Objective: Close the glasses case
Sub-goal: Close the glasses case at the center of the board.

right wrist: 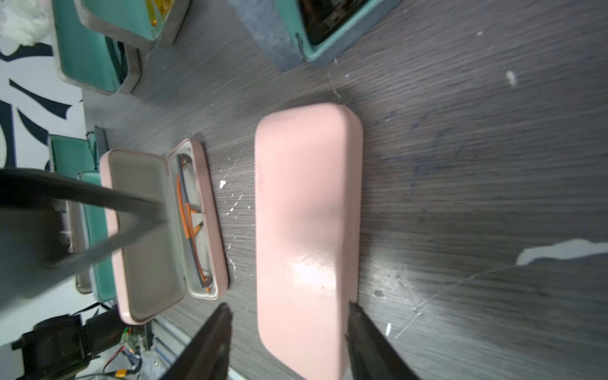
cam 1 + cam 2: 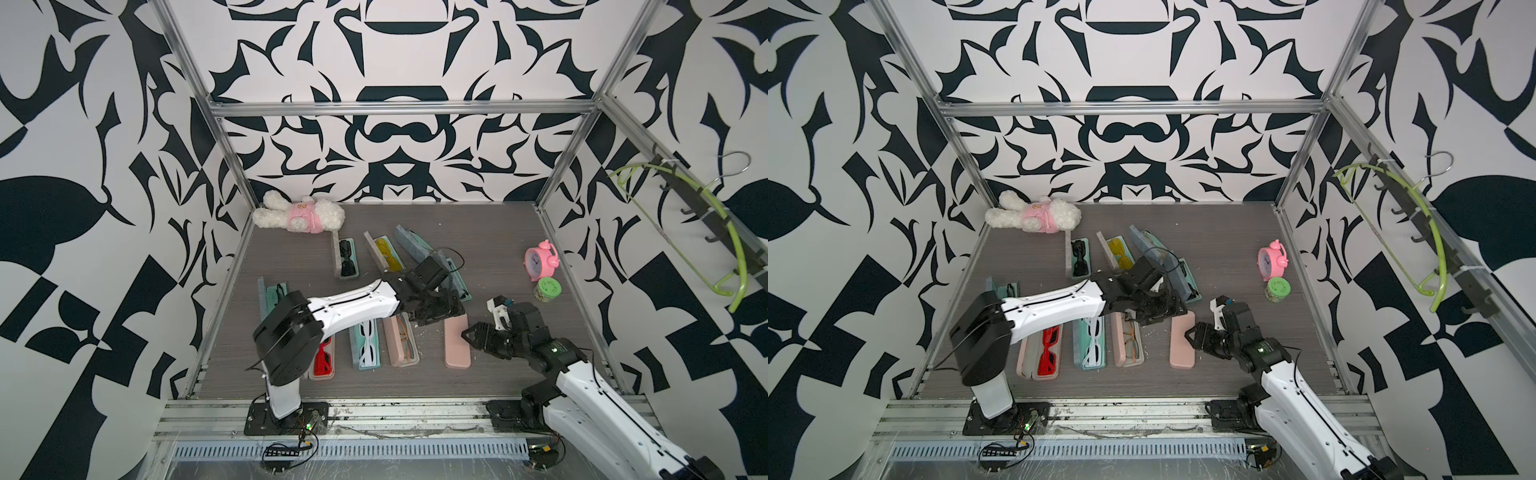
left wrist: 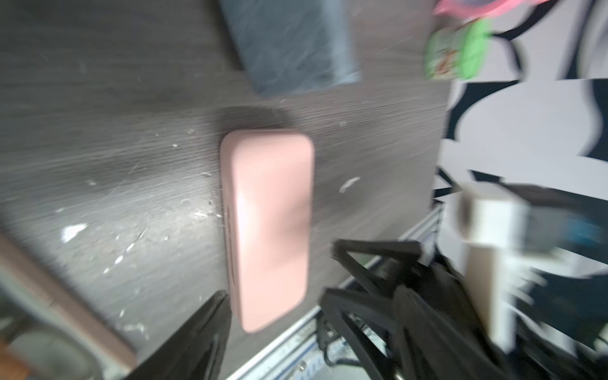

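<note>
Currently, the closed pink case [image 2: 457,349] lies flat on the table [image 2: 498,249]. Left hand [image 2: 440,318] released above its far end; right hand [image 2: 471,332] released, straddling it.

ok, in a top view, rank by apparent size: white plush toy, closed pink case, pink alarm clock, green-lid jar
1. white plush toy
2. closed pink case
3. pink alarm clock
4. green-lid jar
</note>
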Available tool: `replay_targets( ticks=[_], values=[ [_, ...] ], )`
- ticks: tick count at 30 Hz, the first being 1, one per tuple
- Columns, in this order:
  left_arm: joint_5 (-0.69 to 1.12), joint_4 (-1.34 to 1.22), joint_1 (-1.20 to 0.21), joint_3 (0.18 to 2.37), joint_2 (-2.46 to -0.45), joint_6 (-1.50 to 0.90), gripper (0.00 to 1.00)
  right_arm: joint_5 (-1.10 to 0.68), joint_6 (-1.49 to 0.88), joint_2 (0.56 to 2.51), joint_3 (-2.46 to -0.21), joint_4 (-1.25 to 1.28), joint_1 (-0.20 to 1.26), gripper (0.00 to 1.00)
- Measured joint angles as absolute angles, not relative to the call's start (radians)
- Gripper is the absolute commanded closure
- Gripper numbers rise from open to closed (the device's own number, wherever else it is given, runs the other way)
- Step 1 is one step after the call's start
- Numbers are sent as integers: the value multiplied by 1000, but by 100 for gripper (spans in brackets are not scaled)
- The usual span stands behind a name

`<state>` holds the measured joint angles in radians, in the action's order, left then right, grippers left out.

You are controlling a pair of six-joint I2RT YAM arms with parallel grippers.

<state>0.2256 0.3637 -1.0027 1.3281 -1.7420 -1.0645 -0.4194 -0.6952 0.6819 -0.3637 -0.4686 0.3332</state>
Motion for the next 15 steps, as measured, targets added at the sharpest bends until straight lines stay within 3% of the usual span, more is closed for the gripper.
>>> replay_targets(
  ticks=[7, 15],
  values=[
    [135, 448, -940, 1250, -1457, -1026, 0, -443, -713, 727, -396, -431, 384, 36],
    [47, 577, -888, 1121, -1193, -995, 4, -315, -738, 1027, -546, -344, 683, 36]
  ],
)
